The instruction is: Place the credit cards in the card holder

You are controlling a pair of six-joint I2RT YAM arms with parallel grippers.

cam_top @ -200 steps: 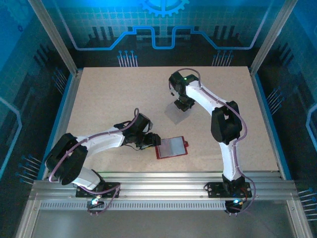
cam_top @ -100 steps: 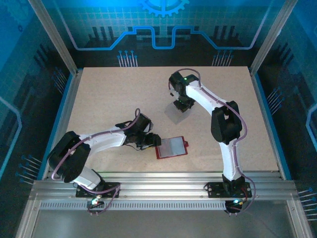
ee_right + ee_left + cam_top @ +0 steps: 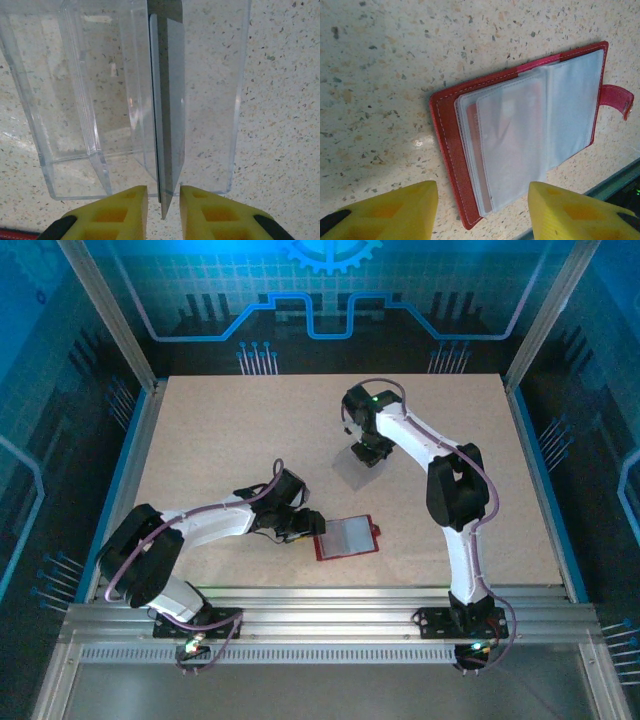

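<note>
**Card** [image 3: 169,100]: one grey card stands on edge inside the clear box [image 3: 65,100], close to the box's right wall. Its near end reaches past the rim, between the right pincer's fingers.

**Right pincer** [image 3: 163,205]: closed to a narrow slot around that end and not yet gripping the card. With the card edge-on, its flat faces face the pads without touching them.

**Wallet** [image 3: 520,130]: lies open and flat on the table [image 3: 385,60], toward the near edge and well apart from the box. The pale pockets face up and the snap tab [image 3: 616,97] points away from the left arm. A brownish tint behind the pockets may be a card housed there, but this is not certain.

**Left pincer** [image 3: 481,197]: half open and holding nothing, low at the wallet's left cover edge. It is judged to be placed there to steady the wallet or spread a pocket.

**Clearances:**
- The box wall flanks the card closely, so a straight lift along the card's own plane looks the safest exit.
- The table between box and wallet is bare.
- The near rail [image 3: 615,180] runs just beside the wallet, so room for approach lies above and from the far side.
</note>
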